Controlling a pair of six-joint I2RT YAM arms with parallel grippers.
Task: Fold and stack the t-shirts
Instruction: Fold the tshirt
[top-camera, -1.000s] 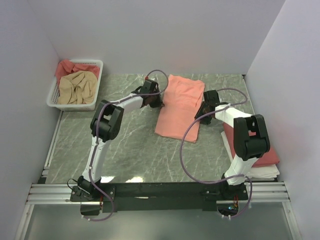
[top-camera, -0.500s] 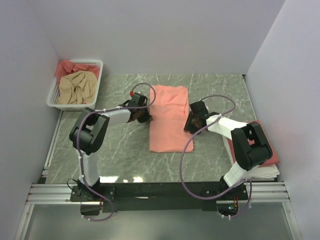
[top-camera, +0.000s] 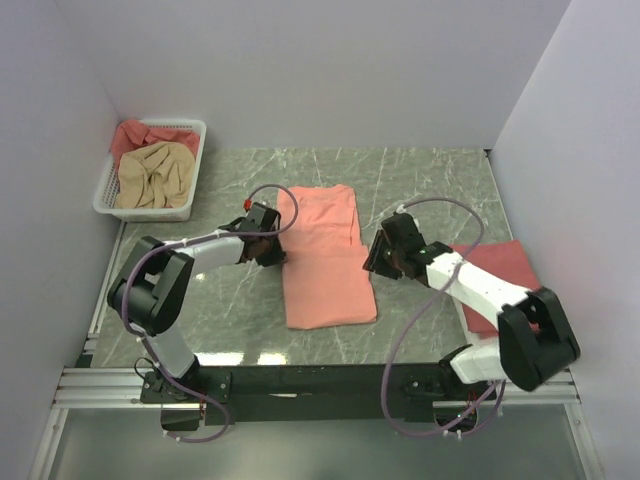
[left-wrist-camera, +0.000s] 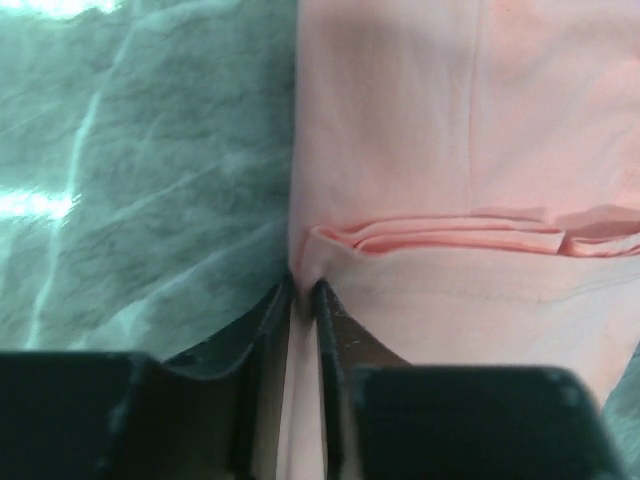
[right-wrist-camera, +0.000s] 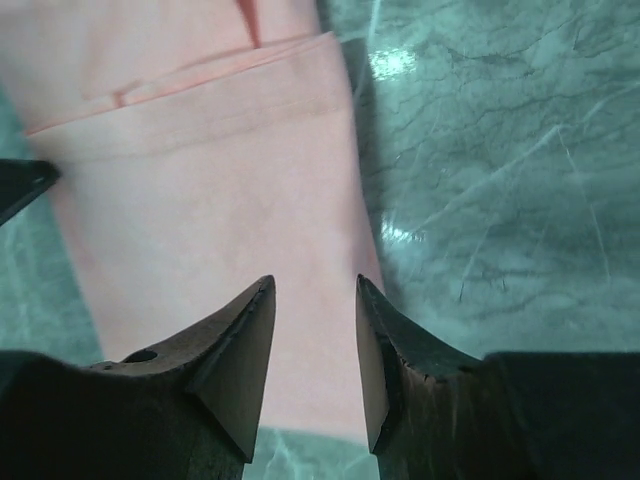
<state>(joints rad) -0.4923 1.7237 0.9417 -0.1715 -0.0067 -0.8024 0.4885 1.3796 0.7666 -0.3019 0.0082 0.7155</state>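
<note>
Your left gripper (left-wrist-camera: 303, 288) is slightly open at the left edge of the salmon-pink t-shirt (top-camera: 325, 255), right at its fold. Your right gripper (right-wrist-camera: 315, 283) has its fingers spread and holds nothing, poised over the shirt's right edge. The shirt lies folded long in mid-table, running toward the near edge. A rose-red t-shirt (top-camera: 500, 275) lies by the right edge. The white basket (top-camera: 198, 160) in the far left corner holds a beige t-shirt (top-camera: 152, 175) and a second rose-red t-shirt (top-camera: 130, 135).
</note>
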